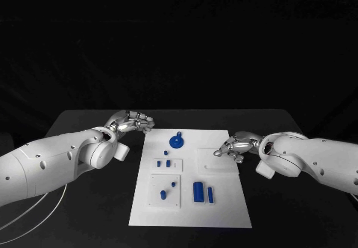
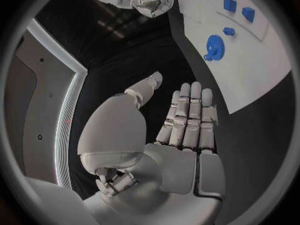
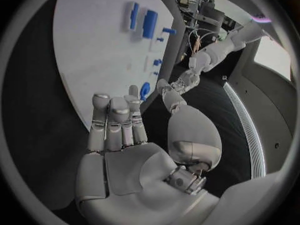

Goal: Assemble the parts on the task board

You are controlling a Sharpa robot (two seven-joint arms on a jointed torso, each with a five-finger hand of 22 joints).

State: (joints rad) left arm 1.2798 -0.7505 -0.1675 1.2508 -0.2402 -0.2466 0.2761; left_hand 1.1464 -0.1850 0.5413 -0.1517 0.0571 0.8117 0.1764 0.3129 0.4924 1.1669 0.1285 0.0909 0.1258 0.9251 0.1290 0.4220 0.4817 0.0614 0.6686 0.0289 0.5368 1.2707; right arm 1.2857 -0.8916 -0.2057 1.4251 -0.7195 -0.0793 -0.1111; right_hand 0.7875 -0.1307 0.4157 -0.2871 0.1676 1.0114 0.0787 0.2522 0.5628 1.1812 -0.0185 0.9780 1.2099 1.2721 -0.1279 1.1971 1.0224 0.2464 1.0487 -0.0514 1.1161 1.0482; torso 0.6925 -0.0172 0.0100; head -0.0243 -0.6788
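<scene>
The black table (image 1: 89, 206) runs wide past every edge of the task board (image 1: 224, 206), a white plate lying lengthwise down the middle, with bare dark surface to its left, to its right and beyond its far end. The left hand (image 1: 133, 123) sits off the board's far left corner, over the table and apart from the plate; its fingers are straight, side by side, and hold nothing. The right hand (image 1: 237, 146) hangs at the board's right edge, about level with the plate's far half, its fingers also extended and empty, palm clear of the parts. On the board, one large blue piece is a round gear (image 1: 177, 141) near the far end; nearer lie two upright blocks (image 1: 198, 191) side by side, then small pegs (image 1: 163, 195) on a raised square, and tiny studs (image 1: 168, 163) between gear and square
</scene>
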